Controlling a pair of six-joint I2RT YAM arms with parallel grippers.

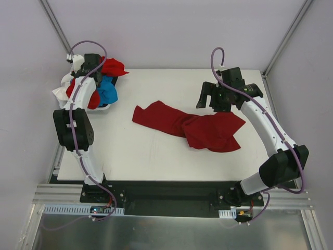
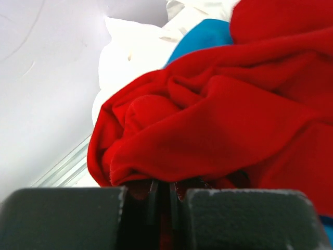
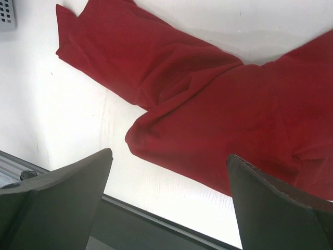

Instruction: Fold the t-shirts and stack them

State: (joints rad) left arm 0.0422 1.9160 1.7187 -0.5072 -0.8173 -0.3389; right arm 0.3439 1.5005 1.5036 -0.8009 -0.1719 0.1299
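A deep-red t-shirt point(image 1: 192, 124) lies crumpled and stretched out on the white table point(image 1: 135, 151), right of centre; the right wrist view shows it point(image 3: 208, 120) too. My right gripper point(image 1: 209, 99) hovers above its far right part, jaws wide open and empty point(image 3: 169, 156). At the far left corner is a pile of shirts: a red one point(image 1: 113, 66), a bright blue one point(image 1: 107, 89) and white cloth point(image 1: 65, 86). My left gripper point(image 1: 92, 61) is down in this pile. In the left wrist view its pads point(image 2: 152, 190) are nearly together with red cloth point(image 2: 218, 114) pinched between them.
The pile sits in a white tray point(image 1: 104, 108) at the table's far left corner, close to the left wall. Blue cloth point(image 2: 203, 39) and white cloth point(image 2: 130, 52) lie behind the red shirt. A metal frame post point(image 1: 283, 44) stands at the back right.
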